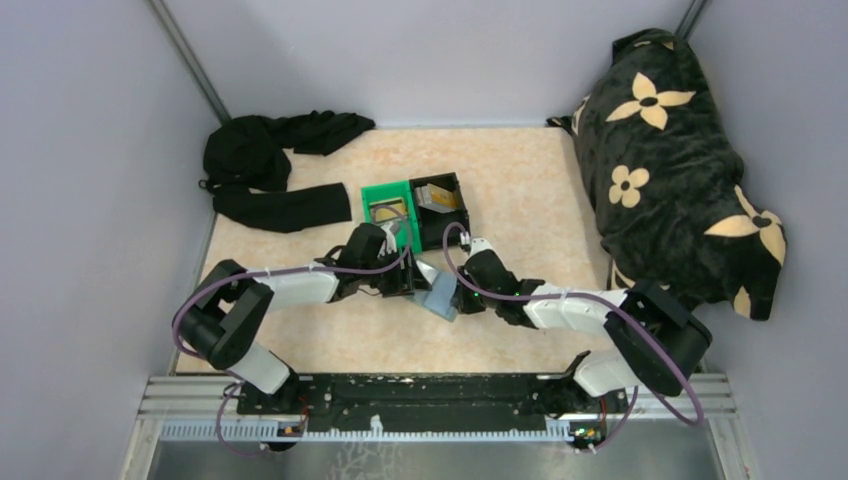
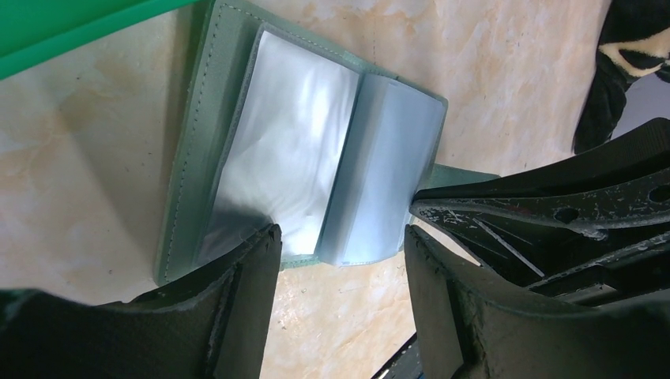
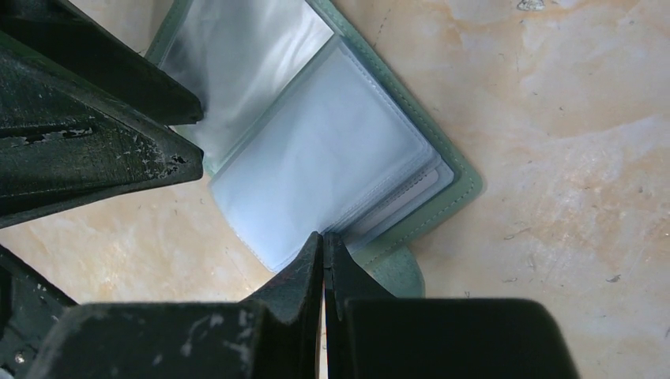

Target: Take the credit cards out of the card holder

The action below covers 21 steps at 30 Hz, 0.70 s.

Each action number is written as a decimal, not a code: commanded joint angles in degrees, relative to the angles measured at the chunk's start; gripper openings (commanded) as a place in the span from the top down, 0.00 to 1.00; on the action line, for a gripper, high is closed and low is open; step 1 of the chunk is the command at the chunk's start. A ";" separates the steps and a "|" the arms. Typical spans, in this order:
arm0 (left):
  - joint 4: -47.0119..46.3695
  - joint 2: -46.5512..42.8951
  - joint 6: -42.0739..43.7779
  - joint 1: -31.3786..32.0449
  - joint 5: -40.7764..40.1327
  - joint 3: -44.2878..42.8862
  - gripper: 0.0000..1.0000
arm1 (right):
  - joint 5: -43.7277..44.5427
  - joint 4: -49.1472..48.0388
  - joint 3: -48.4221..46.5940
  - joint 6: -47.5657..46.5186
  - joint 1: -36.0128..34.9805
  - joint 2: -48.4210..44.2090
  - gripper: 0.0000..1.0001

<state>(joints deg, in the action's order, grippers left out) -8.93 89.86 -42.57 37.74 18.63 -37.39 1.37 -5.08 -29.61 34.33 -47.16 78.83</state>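
Note:
The card holder [image 1: 440,297] lies open on the table between my two grippers, its clear plastic sleeves facing up. In the left wrist view the card holder [image 2: 300,150] sits just beyond my left gripper [image 2: 340,233], which is open, one finger resting over the left panel's near corner. In the right wrist view my right gripper [image 3: 324,237] is shut on the near edge of the card holder [image 3: 316,158], pinching a clear sleeve. Pale card edges [image 3: 427,183] show in the stacked sleeves. A tan-gold card [image 1: 441,197] lies in the black bin [image 1: 463,215].
A green bin [image 1: 372,192] stands next to the black bin, just behind the grippers. Black clothing [image 1: 270,165] lies at the back left. A dark flowered blanket [image 1: 670,160] fills the right side. Grey walls close in the table.

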 commanded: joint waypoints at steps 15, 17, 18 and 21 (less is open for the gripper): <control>3.94 -0.39 1.22 0.32 -1.62 -0.51 0.31 | -1.06 -4.63 1.84 1.07 0.81 1.52 1.00; 3.89 -0.47 1.09 0.32 -1.59 -0.12 0.31 | -1.22 -5.05 0.63 0.50 0.92 2.88 1.00; 3.79 -0.56 1.02 0.32 -1.58 0.12 0.31 | -1.46 -5.39 -0.01 0.28 1.05 3.44 1.00; 3.66 -0.45 0.91 0.32 -1.72 0.68 0.31 | -2.17 -6.39 -1.65 -0.22 1.27 4.56 1.00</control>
<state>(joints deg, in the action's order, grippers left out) -8.08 89.41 -42.54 37.80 17.89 -37.80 -0.01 -9.23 -28.42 35.11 -46.30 80.75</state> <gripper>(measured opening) 0.685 0.002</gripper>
